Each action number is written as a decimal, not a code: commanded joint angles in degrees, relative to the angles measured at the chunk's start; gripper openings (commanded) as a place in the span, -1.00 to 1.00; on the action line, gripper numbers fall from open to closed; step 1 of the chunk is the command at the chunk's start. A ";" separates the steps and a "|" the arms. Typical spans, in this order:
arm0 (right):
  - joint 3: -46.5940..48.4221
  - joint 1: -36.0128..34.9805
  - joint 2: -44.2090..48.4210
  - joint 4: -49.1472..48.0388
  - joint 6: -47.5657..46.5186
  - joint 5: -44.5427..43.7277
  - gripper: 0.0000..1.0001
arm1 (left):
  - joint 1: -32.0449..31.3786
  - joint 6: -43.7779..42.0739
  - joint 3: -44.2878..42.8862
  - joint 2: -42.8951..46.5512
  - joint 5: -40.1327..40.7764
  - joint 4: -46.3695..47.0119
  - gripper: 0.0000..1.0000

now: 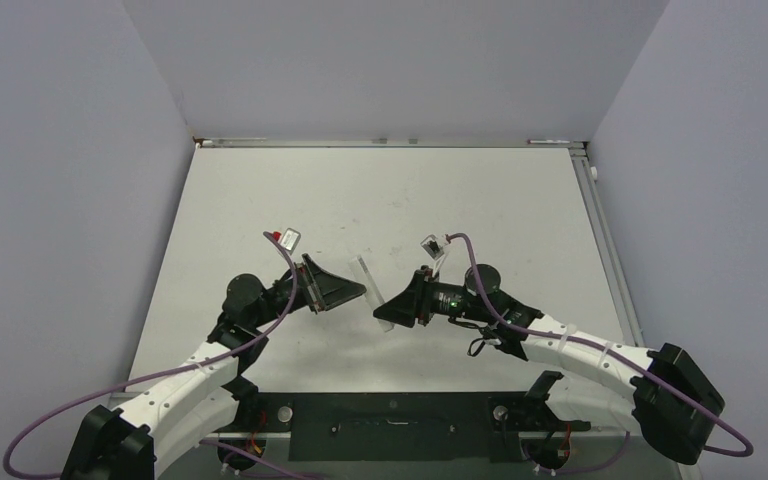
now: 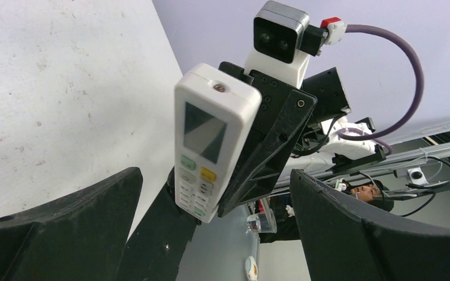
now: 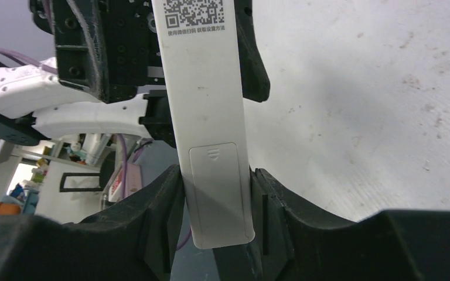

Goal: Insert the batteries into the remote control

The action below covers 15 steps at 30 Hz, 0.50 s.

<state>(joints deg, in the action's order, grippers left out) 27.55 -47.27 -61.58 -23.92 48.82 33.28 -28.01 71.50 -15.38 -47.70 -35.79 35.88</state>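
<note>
White and slim, the remote control (image 2: 211, 132) hangs in the air above the pale surface (image 1: 480, 200), between the two arms. The right tool (image 3: 217, 196) pinches it across its width at the battery end, with a black finger (image 3: 158, 205) pressed on each long edge.

In the right wrist view the back of the remote faces the camera. The battery cover (image 3: 220, 187) sits closed between the fingers, and a QR code (image 3: 193, 12) lies further along toward the free end.

The long axis runs crosswise to the way the right tool points. In the top view it slants from that tool toward the far left, with the screen end farthest from the grip.

The left wrist view shows the front, a little tilted. The dark screen (image 2: 204, 132) is near the upper end, with green and yellow buttons (image 2: 198, 170) below it.

The left tool (image 2: 214, 178) is spread wide. In its own view its fingers frame the remote on either side and touch neither edge.
</note>
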 commanded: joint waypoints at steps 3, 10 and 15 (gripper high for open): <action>-2.39 0.44 -2.32 -22.57 10.22 4.85 -0.83 | 0.41 2.42 0.37 -0.26 -2.49 10.40 0.80; -2.83 0.14 -3.97 -24.90 11.81 4.55 -0.83 | 0.37 3.73 0.19 -0.29 -3.03 13.44 0.61; -2.86 -0.46 -4.88 -25.24 11.93 4.12 -0.83 | 0.39 3.99 0.08 -0.55 -3.21 14.12 0.37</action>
<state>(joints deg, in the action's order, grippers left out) 24.51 -47.31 -65.82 -42.37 60.23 36.91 -27.99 75.18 -14.79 -48.10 -37.98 45.21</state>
